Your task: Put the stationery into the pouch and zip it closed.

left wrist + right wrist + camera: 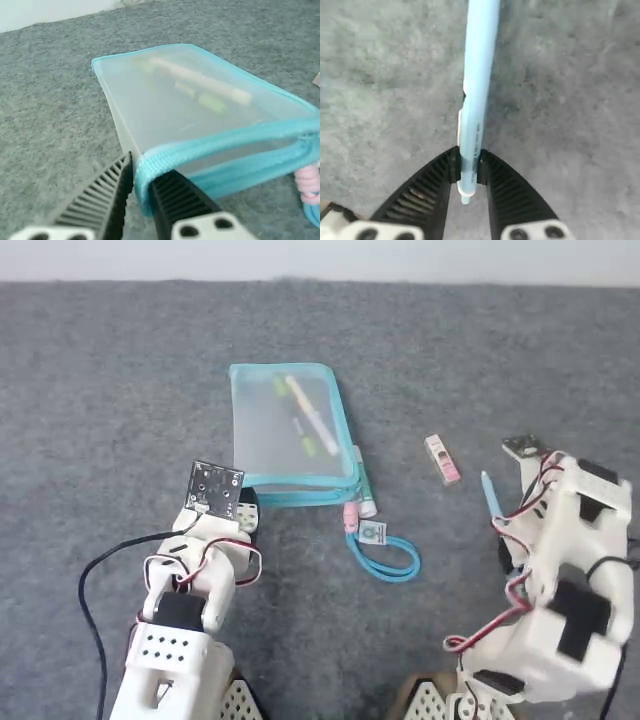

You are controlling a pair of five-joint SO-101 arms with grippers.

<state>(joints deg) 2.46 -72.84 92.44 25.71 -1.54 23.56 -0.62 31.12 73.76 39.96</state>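
Pen [477, 100] is clamped near its end by R gripper [468, 170]; stiff, prob. slick. Limp pouch [170, 115] rim is pinched by L gripper [141, 192].

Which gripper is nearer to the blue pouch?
The left. The left gripper is shut on a corner of the pouch; the right gripper holds a blue pen off to one side, apart from it.

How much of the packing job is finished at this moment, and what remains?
Done: two pens lie inside the pouch. In hand: the left gripper pinches the pouch's zipper edge; the right gripper holds a light blue pen. Left: that pen, the small pink item on the table, and zipping the pouch shut.
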